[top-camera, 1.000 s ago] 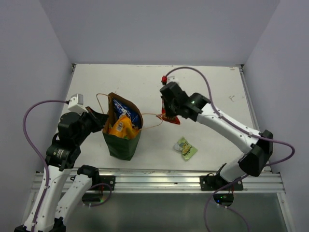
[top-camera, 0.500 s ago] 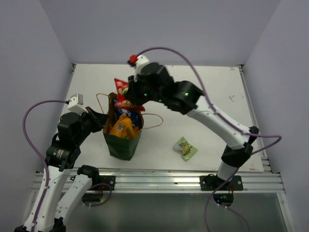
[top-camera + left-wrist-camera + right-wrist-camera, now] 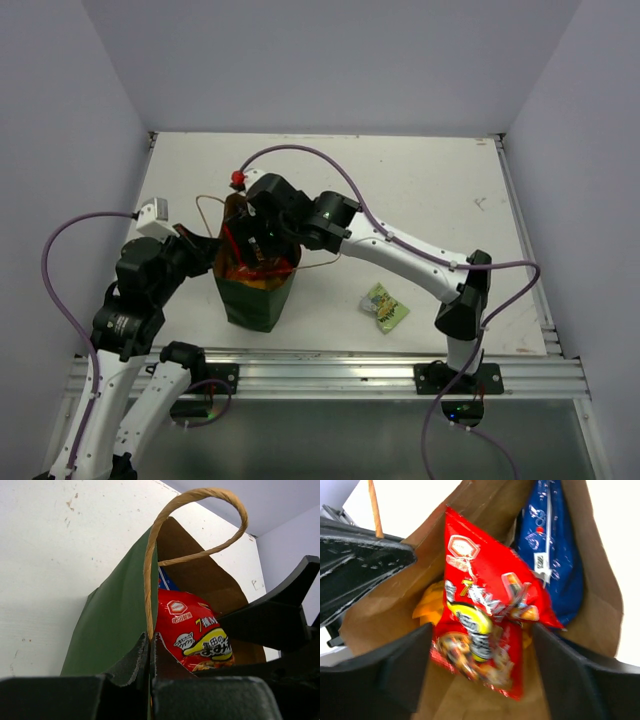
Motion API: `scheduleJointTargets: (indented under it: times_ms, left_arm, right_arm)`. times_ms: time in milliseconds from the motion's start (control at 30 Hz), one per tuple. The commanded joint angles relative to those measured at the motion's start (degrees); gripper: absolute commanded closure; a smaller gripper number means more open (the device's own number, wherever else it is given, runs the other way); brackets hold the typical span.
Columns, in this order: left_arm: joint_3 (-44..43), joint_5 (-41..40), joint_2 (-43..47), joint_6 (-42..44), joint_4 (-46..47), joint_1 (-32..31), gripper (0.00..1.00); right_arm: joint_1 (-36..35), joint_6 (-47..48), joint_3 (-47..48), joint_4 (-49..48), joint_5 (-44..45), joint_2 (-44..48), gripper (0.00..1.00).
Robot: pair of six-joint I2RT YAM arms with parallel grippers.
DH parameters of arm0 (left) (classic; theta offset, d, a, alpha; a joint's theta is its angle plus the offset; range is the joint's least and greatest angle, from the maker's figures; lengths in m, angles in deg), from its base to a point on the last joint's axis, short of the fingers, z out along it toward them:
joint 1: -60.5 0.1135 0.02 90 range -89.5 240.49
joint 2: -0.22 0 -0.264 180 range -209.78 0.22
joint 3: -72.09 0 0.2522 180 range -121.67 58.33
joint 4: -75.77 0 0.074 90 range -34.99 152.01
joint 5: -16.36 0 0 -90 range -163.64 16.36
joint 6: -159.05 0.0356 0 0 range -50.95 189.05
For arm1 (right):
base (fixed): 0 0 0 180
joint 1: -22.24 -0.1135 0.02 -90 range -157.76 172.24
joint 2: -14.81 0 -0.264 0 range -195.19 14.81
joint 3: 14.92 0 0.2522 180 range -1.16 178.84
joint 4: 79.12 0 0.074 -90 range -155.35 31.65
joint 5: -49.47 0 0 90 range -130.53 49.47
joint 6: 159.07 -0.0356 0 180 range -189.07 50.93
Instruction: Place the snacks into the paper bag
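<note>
The red packet (image 3: pixel 485 625) now sits inside the paper bag (image 3: pixel 255 300), slanted across the mouth with its glossy, crinkled film catching the light. A second ago it hung from the right arm beside the bag, over the counter (image 3: pixel 420 190), and half a second ago it was raised above the opening. It has since been lowered in. The right pincer (image 3: pixel 482 632) is down in the mouth with its jaws apart on either side of the packet, which I judge to be released. Behind the packet stands the long blue bag (image 3: pixel 555 555), and an orange packet (image 3: pixel 427 605) shows beneath. How many orange ones lie below cannot be told. The bag is stiff paper, dark green outside and brown inside, upright, with a thin twisted tan handle (image 3: pixel 200 510) looping above the rim. The left pincer (image 3: pixel 150 645) is clamped on the left wall at the rim, holding the mouth open. The small green packet (image 3: pixel 385 307) remains flat on the counter, well apart from the bag, so by my assessment one item is outstanding.
</note>
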Motion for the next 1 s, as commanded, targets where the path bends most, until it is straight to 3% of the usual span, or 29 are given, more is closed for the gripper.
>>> scheduleJointTargets:
  times_ms: [0, 133, 233, 300, 500, 667, 967]
  left_arm:
    - [-0.8, 0.5, 0.6, -0.9, 1.7, -0.3, 1.00]
    - [-0.8, 0.7, 0.5, -0.8, 1.6, -0.3, 1.00]
    - [-0.6, 0.7, 0.5, -0.2, 1.8, -0.4, 1.00]
    - [-0.5, 1.0, 0.4, 0.3, 1.9, -0.4, 1.00]
    - [-0.5, 2.5, -0.1, 1.0, 2.2, -0.3, 1.00]
    - [-0.8, 3.7, -0.7, 1.9, 1.8, -0.4, 1.00]
    - [-1.7, 4.3, -1.2, 2.9, 0.8, -0.4, 1.00]
  right_arm:
    - [-1.2, 2.3, 5.1, 2.5, 3.1, 7.3, 0.12]
    - [-2.2, 2.0, 6.1, 6.9, 12.9, 15.8, 0.02]
    - [-2.0, -0.1, -8.5, 9.3, 22.7, 26.2, 0.01]
    - [-1.7, -5.5, -24.0, 9.1, 26.0, 31.0, 0.01]
    - [0.7, -21.5, -59.6, 1.5, 24.2, 47.5, 0.01]
    - [3.5, -23.4, -72.3, -6.0, 21.4, 49.1, 0.01]
    - [9.7, -20.9, -82.6, -20.5, 16.3, 45.7, 0.02]
